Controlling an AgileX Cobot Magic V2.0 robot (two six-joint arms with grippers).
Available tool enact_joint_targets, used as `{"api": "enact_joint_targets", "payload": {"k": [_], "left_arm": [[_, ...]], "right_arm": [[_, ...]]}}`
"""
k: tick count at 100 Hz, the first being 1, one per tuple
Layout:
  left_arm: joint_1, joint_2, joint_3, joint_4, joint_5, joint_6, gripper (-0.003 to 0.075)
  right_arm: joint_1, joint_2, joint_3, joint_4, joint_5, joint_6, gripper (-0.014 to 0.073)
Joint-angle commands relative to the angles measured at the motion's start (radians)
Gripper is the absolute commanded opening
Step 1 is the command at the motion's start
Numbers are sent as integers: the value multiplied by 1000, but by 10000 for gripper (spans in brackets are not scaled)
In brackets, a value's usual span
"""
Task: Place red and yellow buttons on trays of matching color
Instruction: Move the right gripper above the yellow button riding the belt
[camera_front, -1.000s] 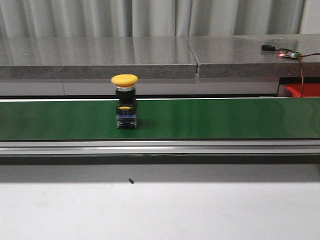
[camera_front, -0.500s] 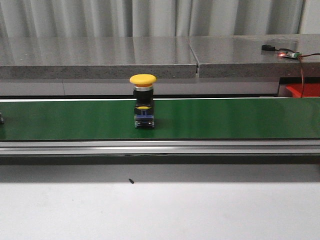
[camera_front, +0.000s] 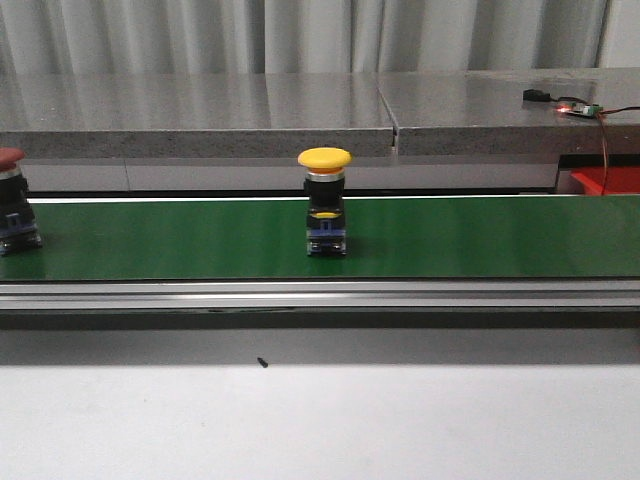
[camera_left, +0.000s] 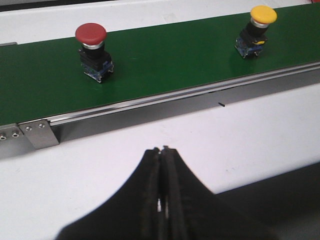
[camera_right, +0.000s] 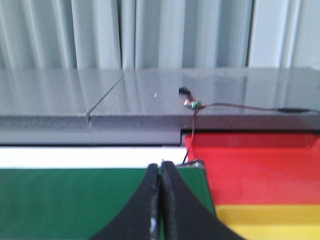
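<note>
Front view: neither arm is showing. Yellow button (camera_front: 325, 202) is standing upright mid-belt on the green conveyor belt (camera_front: 480, 236). Red button (camera_front: 12, 202) is sitting at 9 o'clock, cut off by the frame edge. Red tray (camera_front: 607, 180) is peeking in at 3 o'clock, mostly cropped. Grey stone ledge (camera_front: 200, 115) and corrugated wall (camera_front: 300, 35) are running behind; a small circuit board with a lit LED (camera_front: 575, 108) is lying at 2 o'clock on the ledge. White tabletop (camera_front: 320, 420) is filling the foreground.

Left wrist view: left gripper (camera_left: 161, 150) is sitting with its fingers pressed together, holding nothing, over white table. Both buttons are showing whole on the belt, well apart.

Right wrist view: right gripper (camera_right: 160, 164) is also closed tight, empty. It is blurry. The red tray is lying beside the belt end, with the yellow tray (camera_right: 270, 220) next to it, cropped by the frame. No buttons are in either tray's visible part.
</note>
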Motion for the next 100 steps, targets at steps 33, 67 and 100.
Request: {"api": "enact_joint_targets", "payload": {"k": [33, 67, 100], "left_arm": [[-9, 10, -20, -11, -58, -7, -19], [-9, 10, -20, -11, -58, -7, -19], [-9, 10, -20, -11, -58, -7, -19]], "right_arm": [[131, 458, -331, -12, 87, -2, -65], [307, 813, -615, -12, 313, -6, 13], [416, 1113, -893, -12, 551, -8, 665]]}}
